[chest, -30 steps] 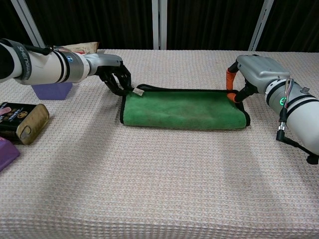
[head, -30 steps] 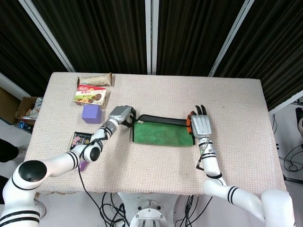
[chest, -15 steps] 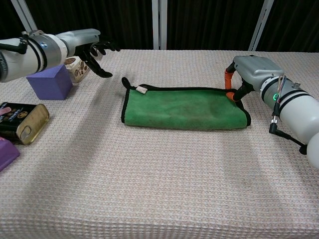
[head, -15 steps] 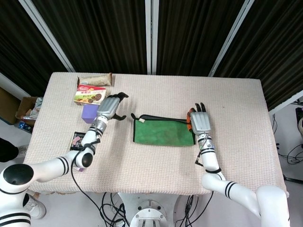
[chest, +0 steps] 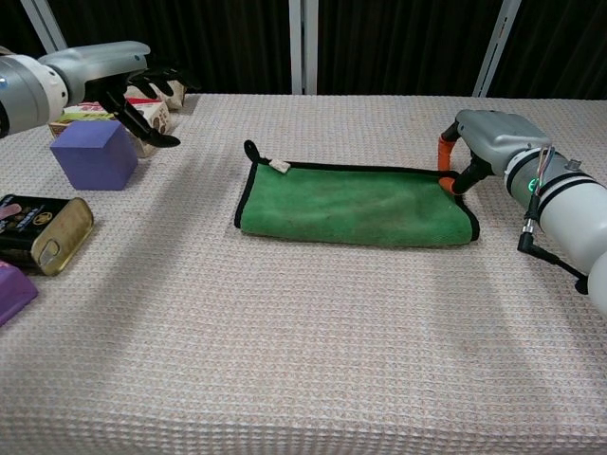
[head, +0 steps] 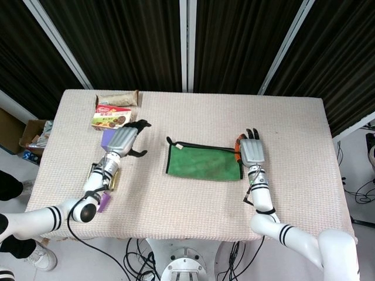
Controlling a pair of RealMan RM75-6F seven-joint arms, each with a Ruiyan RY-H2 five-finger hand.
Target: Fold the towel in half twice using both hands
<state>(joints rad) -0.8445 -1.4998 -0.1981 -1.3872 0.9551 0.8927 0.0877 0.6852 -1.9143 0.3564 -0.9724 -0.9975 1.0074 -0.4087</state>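
**Left hand pulled away from towel**

Moved left and up from the towel's left end since a second ago: left hand point(chest: 128, 81), now over the purple block point(chest: 93, 156), fingers apart, holding nothing. Towel point(head: 204, 163) folded into a long green strip, flat on the middle of the table point(head: 293, 129), shifted a little to the right. Right hand point(chest: 482, 142) still at the towel's right end, orange fingertips point(chest: 442, 152) touching the far corner; hard to tell whether pinching it or just resting. Near the left edge: a tin point(chest: 43, 234) and snack boxes point(head: 111, 116).
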